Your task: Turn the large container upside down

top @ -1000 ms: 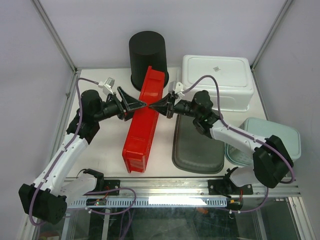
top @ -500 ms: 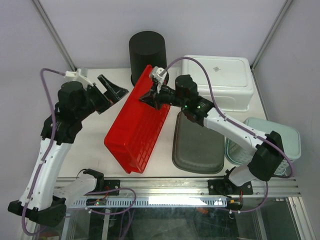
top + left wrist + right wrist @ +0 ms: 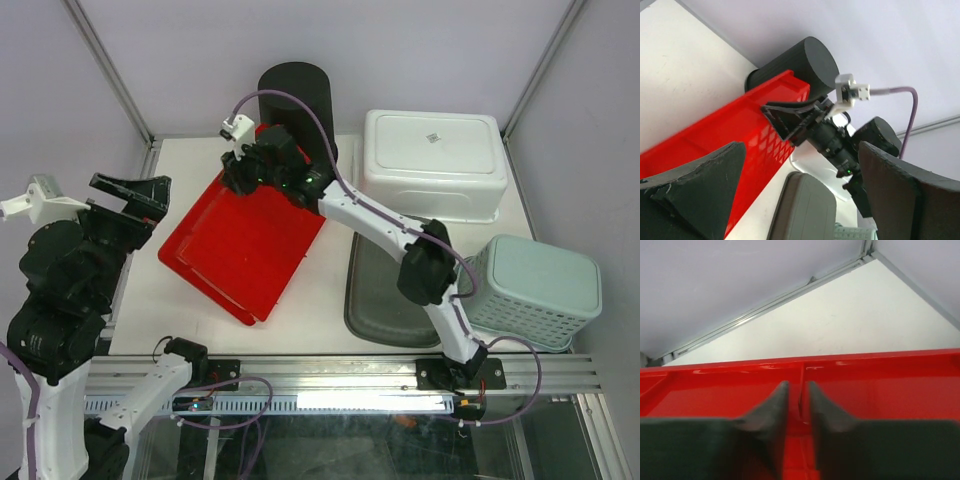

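Observation:
The large red mesh container [image 3: 245, 245] lies tipped over, its smooth base facing up, left of the table's middle. It also shows in the left wrist view [image 3: 725, 135] and fills the lower half of the right wrist view [image 3: 880, 385]. My right gripper [image 3: 240, 175] reaches across to its far left edge, with its jaws nearly closed on a thin red rib of the rim [image 3: 799, 390]; the left wrist view shows it there too [image 3: 785, 117]. My left gripper [image 3: 135, 195] is open and empty, raised off the table's left edge, clear of the container.
A black cylindrical bin [image 3: 297, 100] stands right behind the red container. An upturned white tub [image 3: 432, 160] is at the back right, a grey lid [image 3: 395, 285] lies beside the container, and a mint basket [image 3: 530, 285] sits at the right edge.
The red container went from standing on its side to tipped over to the left, base up. My left gripper let go and drew back left. My right gripper followed the rim over.

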You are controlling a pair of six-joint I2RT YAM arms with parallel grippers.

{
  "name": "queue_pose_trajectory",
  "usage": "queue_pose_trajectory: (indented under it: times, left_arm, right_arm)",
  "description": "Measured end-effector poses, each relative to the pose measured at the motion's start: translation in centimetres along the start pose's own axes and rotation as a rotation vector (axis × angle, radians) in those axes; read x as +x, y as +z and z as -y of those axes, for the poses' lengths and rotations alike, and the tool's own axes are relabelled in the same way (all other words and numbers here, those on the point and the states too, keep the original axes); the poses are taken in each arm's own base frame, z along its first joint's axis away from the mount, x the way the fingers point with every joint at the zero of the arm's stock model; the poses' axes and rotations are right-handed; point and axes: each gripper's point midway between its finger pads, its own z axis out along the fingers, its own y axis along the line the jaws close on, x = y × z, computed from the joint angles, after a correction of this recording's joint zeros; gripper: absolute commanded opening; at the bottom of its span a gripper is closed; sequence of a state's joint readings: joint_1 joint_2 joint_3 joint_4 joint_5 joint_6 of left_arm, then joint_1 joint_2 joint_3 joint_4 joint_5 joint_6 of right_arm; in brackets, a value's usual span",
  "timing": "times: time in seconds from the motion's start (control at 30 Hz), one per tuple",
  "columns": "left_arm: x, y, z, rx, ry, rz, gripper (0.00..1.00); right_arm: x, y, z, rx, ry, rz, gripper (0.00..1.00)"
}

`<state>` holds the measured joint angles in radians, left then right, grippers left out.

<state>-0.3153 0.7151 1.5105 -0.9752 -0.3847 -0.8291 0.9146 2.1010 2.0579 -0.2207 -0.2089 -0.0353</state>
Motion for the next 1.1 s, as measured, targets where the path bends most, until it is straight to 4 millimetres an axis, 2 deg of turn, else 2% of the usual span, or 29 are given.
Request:
queue_pose_trajectory:
  times: [0.07,0.13,0.23,0.3,0.37,0.47,0.53,0.6,0.67,0.77,0.83,0.97,1.1]
  left_arm:
    - [0.1,0.2,-0.3,-0.016,0.005,-0.003,0.99]
    - [0.7,0.8,-0.6,-0.039,0.019,-0.025,0.99]
    - [1.7,1.9,-1.1,-0.075,0.048,-0.061,0.99]
    - [2.5,2.7,-1.5,-0.101,0.076,-0.09,0.99]
    - [3.1,3.4,-1.6,-0.112,0.098,-0.111,0.99]
    - [3.9,4.2,-1.9,-0.121,0.141,-0.144,0.99]
    - [4.7,4.7,-2.1,-0.121,0.169,-0.17,0.99]
    - [5.6,5.3,-2.5,-0.123,0.196,-0.192,0.99]
    - [6.6,6.1,-3.0,-0.132,0.218,-0.222,0.99]
    - [8.4,7.6,-4.0,-0.16,0.244,-0.269,0.99]
    - [10.2,8.7,-5.0,-0.182,0.264,-0.317,0.99]
    - [13.3,9.7,-7.2,-0.226,0.301,-0.406,0.99]
    - [14.1,9.7,-8.0,-0.228,0.31,-0.424,0.99]
  right_arm:
    - [0.2,1.9,-0.1,-0.003,0.044,0.006,0.96]
    - [1.3,3.3,-0.5,-0.018,0.095,-0.011,0.99]
    - [3.3,3.8,-0.8,-0.024,0.146,-0.058,0.99]
    - [4.1,3.4,-0.6,-0.001,0.15,-0.079,0.99]
    - [5.7,1.6,0.0,0.058,0.152,-0.131,0.99]
    - [7.5,-2.7,1.5,0.165,0.159,-0.211,0.99]
    - [8.5,-7.0,2.8,0.24,0.172,-0.256,0.99]
    - [9.3,-12.1,4.7,0.328,0.202,-0.278,0.99]
    - [10.3,-18.1,7.2,0.453,0.258,-0.288,0.99]
    - [11.9,-26.2,10.8,0.715,0.34,-0.293,0.99]
    - [13.1,-30.8,11.9,0.901,0.364,-0.308,0.99]
    - [15.2,-36.7,12.2,1.136,0.354,-0.36,0.99]
    - [15.5,-39.8,12.3,1.25,0.345,-0.359,0.99]
